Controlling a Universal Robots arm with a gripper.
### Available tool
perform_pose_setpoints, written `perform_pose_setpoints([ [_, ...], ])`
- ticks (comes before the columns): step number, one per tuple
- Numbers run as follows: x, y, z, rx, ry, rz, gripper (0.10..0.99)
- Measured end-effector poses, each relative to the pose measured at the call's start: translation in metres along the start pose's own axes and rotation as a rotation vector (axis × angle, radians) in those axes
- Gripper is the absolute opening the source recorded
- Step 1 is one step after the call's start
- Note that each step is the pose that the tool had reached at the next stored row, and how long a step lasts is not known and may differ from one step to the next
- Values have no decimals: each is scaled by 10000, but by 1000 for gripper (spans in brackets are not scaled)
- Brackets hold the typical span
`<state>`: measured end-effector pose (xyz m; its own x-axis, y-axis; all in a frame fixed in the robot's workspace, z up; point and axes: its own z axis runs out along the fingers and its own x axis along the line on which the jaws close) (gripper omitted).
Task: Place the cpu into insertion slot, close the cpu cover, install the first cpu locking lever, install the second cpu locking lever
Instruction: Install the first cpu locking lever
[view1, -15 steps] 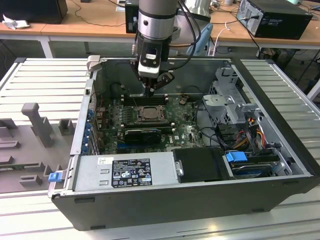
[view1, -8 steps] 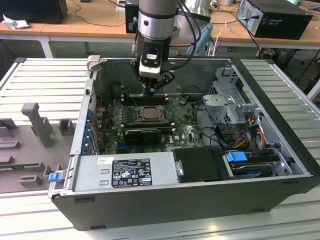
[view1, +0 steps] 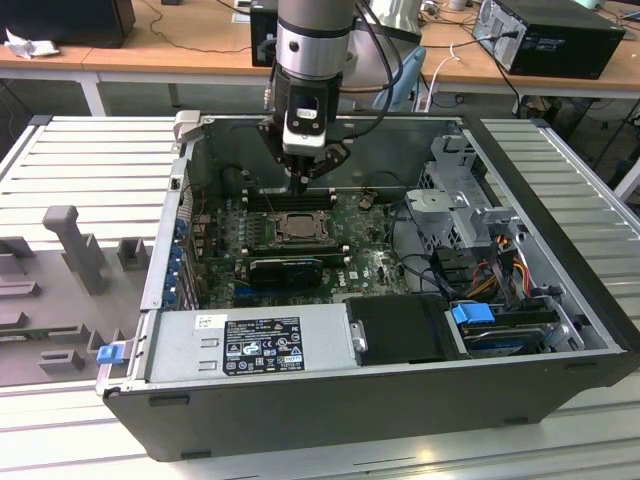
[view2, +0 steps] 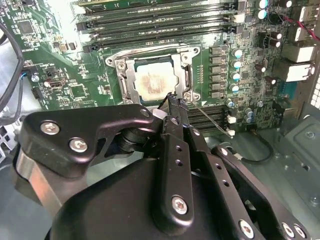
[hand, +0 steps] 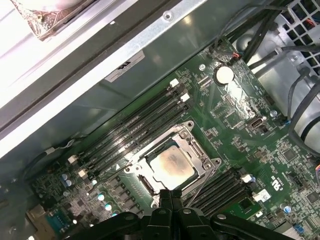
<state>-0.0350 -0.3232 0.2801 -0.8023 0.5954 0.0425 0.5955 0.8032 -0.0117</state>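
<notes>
cpu (view2: 152, 82) sits in the insertion slot (view2: 186, 79), cpu cover (view2: 129, 75) looks down over it. Gripper (view2: 175, 101) fingers pressed together, tips at the frame edge beside the wire locking lever (view2: 212, 120). Likely first-lever step; needs precise tip contact.

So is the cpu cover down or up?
Down: in the second wrist view the cpu cover lies flat, framing the cpu.

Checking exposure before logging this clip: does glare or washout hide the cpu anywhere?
First wrist view: washed out white beyond the case wall, cpu plainly visible. Second wrist view: glare on the motherboard, off the cpu. Exterior view: even light.
</notes>
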Motion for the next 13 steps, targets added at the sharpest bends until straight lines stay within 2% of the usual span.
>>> perform_pose_setpoints([
  [4, 0, 0, 0, 13, -3, -287, 106],
  [9, 1, -1, 3, 46, -16, -1110, 106],
  [11, 4, -3, 4, -1, -101, -1246, 106],
  [12, 7, -6, 5, -77, -206, -1266, 106],
  [13, 10, -7, 5, -137, -272, -1279, 106],
])
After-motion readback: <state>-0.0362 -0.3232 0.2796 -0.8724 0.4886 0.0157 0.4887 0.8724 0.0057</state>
